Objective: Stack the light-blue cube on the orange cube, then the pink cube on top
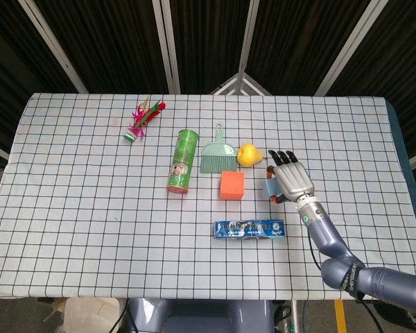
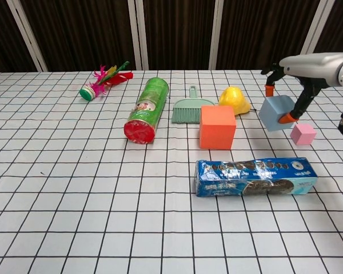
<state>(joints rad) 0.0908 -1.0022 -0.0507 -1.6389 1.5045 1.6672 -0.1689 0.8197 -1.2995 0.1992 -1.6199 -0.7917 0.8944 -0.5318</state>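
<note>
My right hand [image 2: 300, 71] [image 1: 292, 179] grips the light-blue cube [image 2: 276, 112] [image 1: 270, 186] and holds it tilted above the table, right of the orange cube [image 2: 217, 127] [image 1: 232, 185]. The orange cube rests on the checked cloth in front of the green dustpan. On the cloth below and to the right of the lifted cube sits the small pink cube [image 2: 303, 134]; the head view hides it under my hand. My left hand appears in neither view.
A blue cookie package [image 2: 255, 176] [image 1: 250, 229] lies in front of the cubes. A yellow toy pear [image 2: 234, 100], a green dustpan [image 2: 190, 108], a green can [image 2: 147, 109] lying on its side and a feathered shuttlecock [image 2: 104, 79] sit behind and to the left.
</note>
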